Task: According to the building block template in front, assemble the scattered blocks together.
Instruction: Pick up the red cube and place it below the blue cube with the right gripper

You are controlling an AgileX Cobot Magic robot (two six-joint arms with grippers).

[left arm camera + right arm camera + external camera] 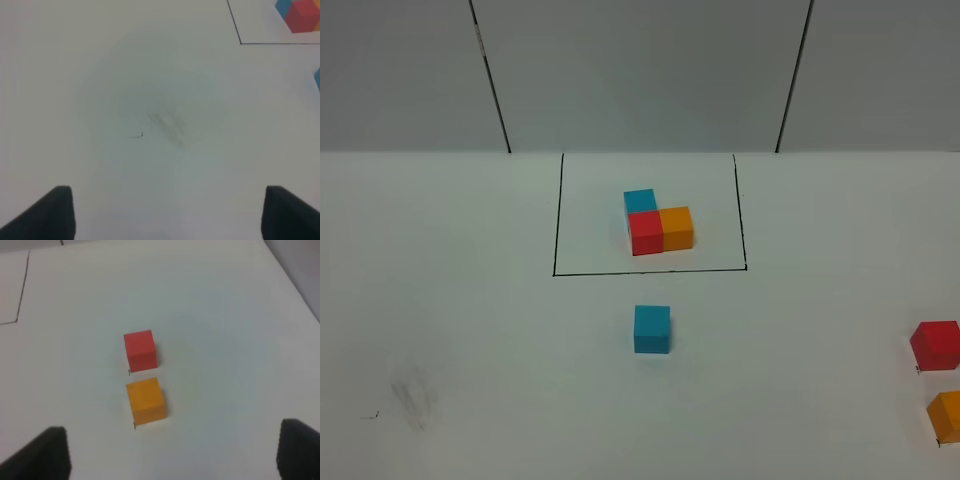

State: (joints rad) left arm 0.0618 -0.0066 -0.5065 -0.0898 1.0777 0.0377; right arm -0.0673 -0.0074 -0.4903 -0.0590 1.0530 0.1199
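The small matte red cube (140, 351) may be knocked by the spread right pincer (172, 447) — the small matte orange cube (145, 402) lies close.

text: none legible | labels: none | numbers: none | signs: none

The loose orange cube (948, 416) is cut by the exterior view's lower right edge. In the left wrist view, the block template (300, 15) is cropped at upper right, the loose blue cube (318, 80) a right-edge sliver.
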